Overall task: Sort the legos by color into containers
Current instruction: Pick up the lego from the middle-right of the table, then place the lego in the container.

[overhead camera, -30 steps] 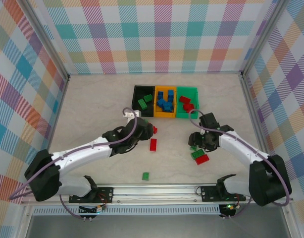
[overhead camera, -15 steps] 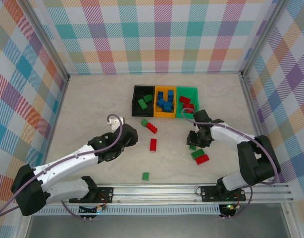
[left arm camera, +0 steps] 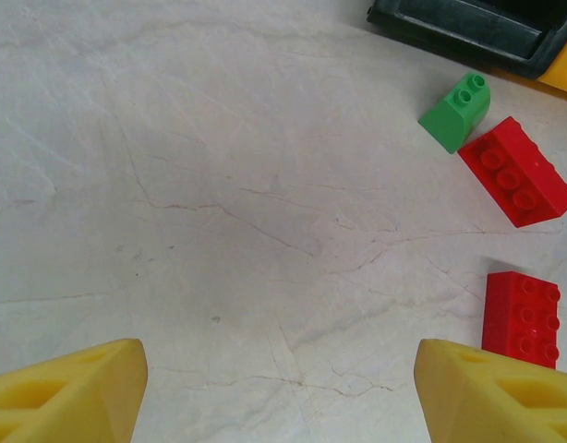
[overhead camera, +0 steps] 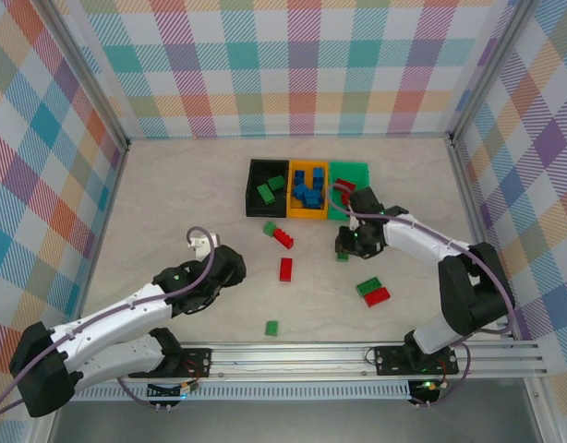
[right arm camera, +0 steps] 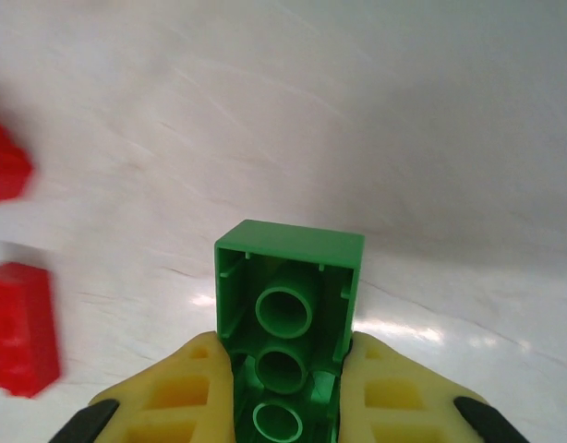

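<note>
While my right claw (right arm camera: 288,358) is pinching a green lego (right arm camera: 288,295) by its long sides, hollow underside up toward the wrist, the whole thing sits over the desk (overhead camera: 173,194) just on the near side of the green bin (overhead camera: 350,166). Can't tell from up top whether the brick is clear of the surface or not.

Loose ones around it: a green-and-red pair (overhead camera: 372,292) touching each other closer to the near edge, a lone green brick (overhead camera: 271,327) nearer the front still, a flat red brick (left arm camera: 522,318) mid-desk, and a green sloped brick (left arm camera: 457,113) right against an angled red brick (left arm camera: 516,171) just in front of the black bin (left arm camera: 459,28).

Bins right now: greens in the black one, blues in the orange bin (overhead camera: 307,217), reds in the green one.

My left claw (left arm camera: 279,397) is spread wide over bare desk with nothing between the fingers, off to the left of those two red bricks.
</note>
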